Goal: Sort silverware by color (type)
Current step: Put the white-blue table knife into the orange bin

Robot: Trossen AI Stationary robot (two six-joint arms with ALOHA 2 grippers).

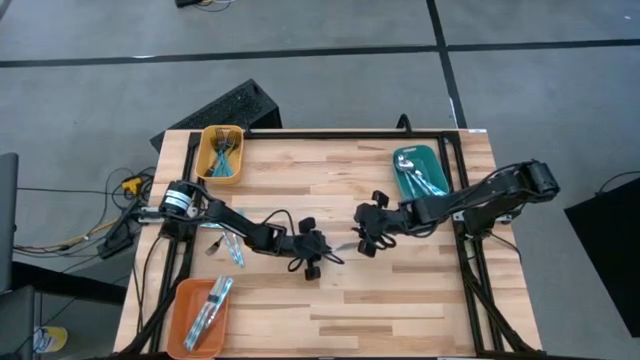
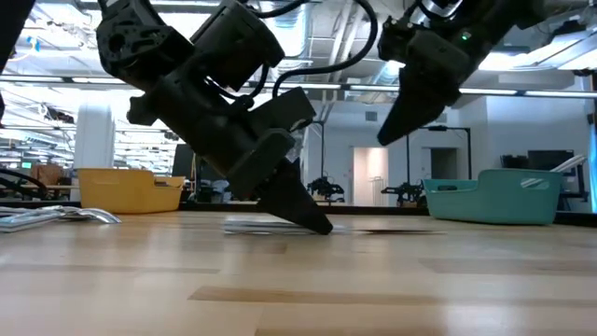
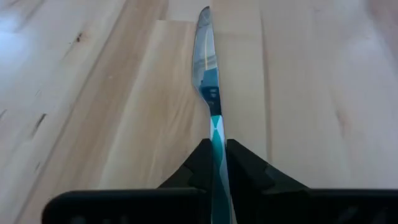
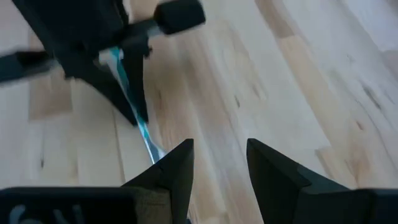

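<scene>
A knife (image 3: 207, 68) with a silver blade and a light-blue handle lies along the wooden table (image 1: 400, 310) near its middle. My left gripper (image 3: 217, 163) is shut on its handle, with the fingertips down at the tabletop in the low view (image 2: 315, 224). My right gripper (image 4: 219, 160) hangs open just to the right of the blade tip and above the table (image 2: 399, 126), touching nothing. Both grippers face each other at the table's middle in the high view, the left gripper (image 1: 322, 248) and the right gripper (image 1: 367, 238). My left gripper pinches the knife's blue handle (image 3: 216, 132) between its two fingers, a little behind where the blade starts. The fingers (image 3: 249, 171) come slanting down from the table's left and lie along the knife. The blade (image 2: 266, 224) points away toward the right gripper and lies low on the table.
A yellow tray (image 1: 203, 160) with forks stands at the far left. A teal tray (image 1: 402, 183) with spoons stands at the far right, and an orange tray (image 1: 183, 318) with knives at the near left. A few loose pieces of silverware (image 1: 228, 245) lie left of centre.
</scene>
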